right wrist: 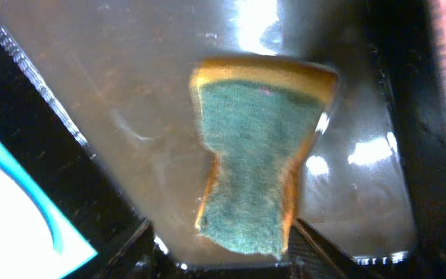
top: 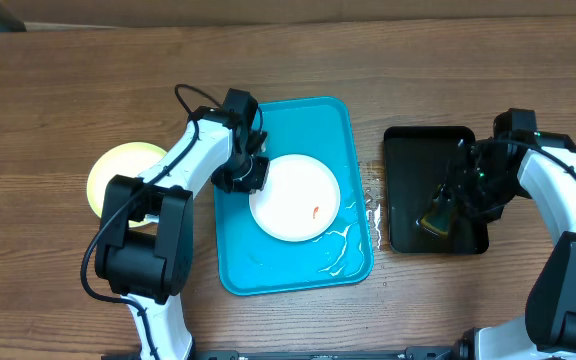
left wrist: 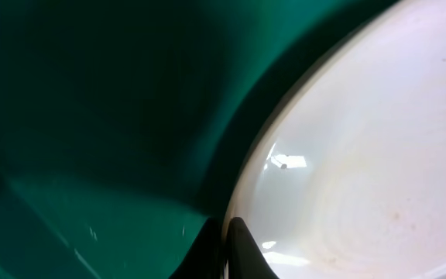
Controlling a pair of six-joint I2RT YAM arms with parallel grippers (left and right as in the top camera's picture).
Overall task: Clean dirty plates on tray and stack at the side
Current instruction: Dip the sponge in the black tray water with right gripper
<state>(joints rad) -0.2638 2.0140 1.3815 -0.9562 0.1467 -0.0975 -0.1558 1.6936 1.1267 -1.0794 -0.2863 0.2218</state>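
Overhead, the white plate [top: 293, 190] with a red smear [top: 315, 211] lies mid-tray on the turquoise tray [top: 238, 260]. The left gripper [top: 251, 175] is clamped on its left rim. Only the left wrist view shows a fingertip [left wrist: 242, 252] over that rim. A yellow-green plate [top: 113, 170] rests on the desk beyond the tray's left rim. The right wrist view shows the sponge [right wrist: 254, 155] pinched to a waist by the right gripper [top: 446, 205], above the black tray [top: 408, 145], toward its near rim.
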